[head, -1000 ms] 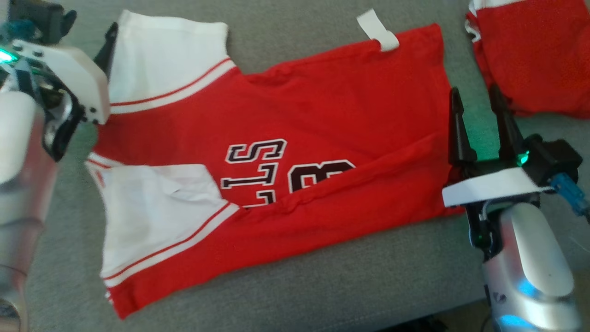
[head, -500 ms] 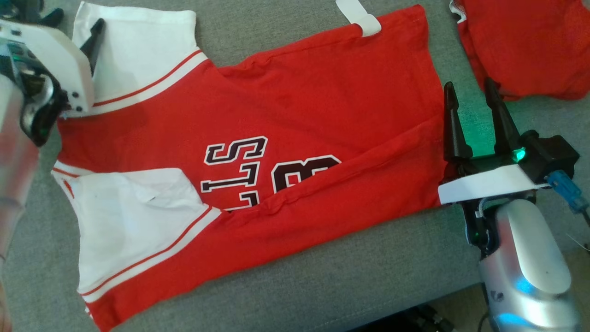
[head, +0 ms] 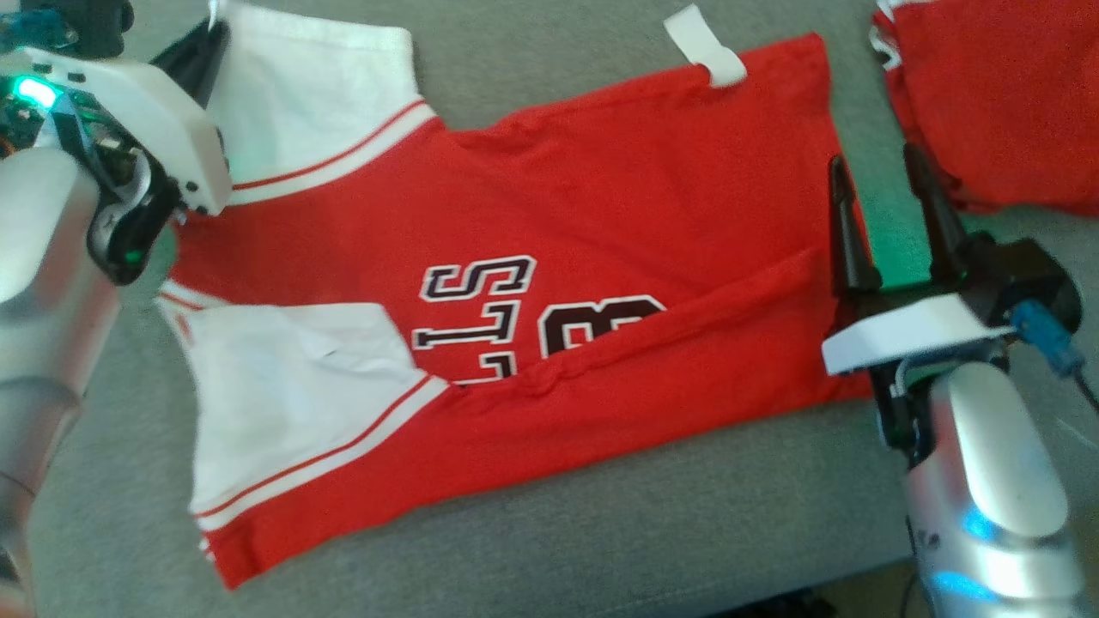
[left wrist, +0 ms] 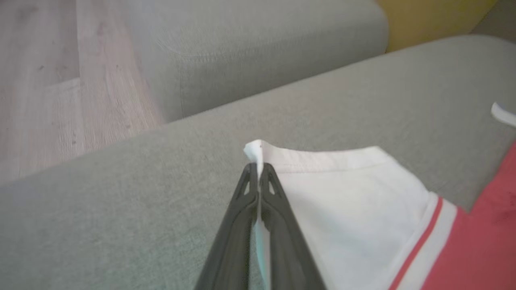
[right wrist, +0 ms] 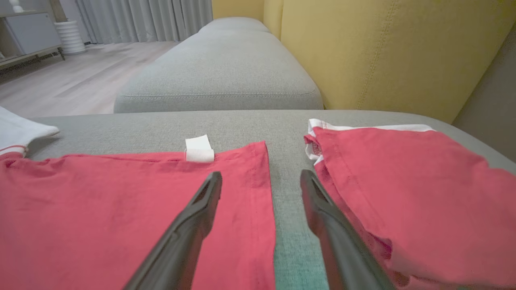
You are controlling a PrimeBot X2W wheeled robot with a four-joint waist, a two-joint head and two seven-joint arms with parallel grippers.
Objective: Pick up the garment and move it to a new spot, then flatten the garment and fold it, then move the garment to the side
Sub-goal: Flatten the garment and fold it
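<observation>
The garment [head: 601, 215] is a red jersey with white sleeves and dark lettering, lying partly folded on the grey sofa cushion [head: 601, 532]. My left gripper [head: 215, 21] is at the far left, shut on the outer corner of the upper white sleeve [head: 318, 94]. In the left wrist view the left gripper [left wrist: 258, 169] pinches the sleeve corner [left wrist: 254, 149], which pokes up between the fingertips. My right gripper [head: 876, 180] stands open at the jersey's right hem; one finger lies over the red cloth [right wrist: 121, 209], the other over bare cushion.
A second red garment [head: 996, 94] lies at the far right, close to my right gripper. A white tag [head: 704, 47] sticks out at the jersey's top edge. A yellow backrest [right wrist: 383, 52] rises behind; wooden floor [left wrist: 60, 80] lies past the sofa's end.
My left gripper has shut on the white sleeve's corner. The right gripper stays open at the hem. The head camera shifted a little.
</observation>
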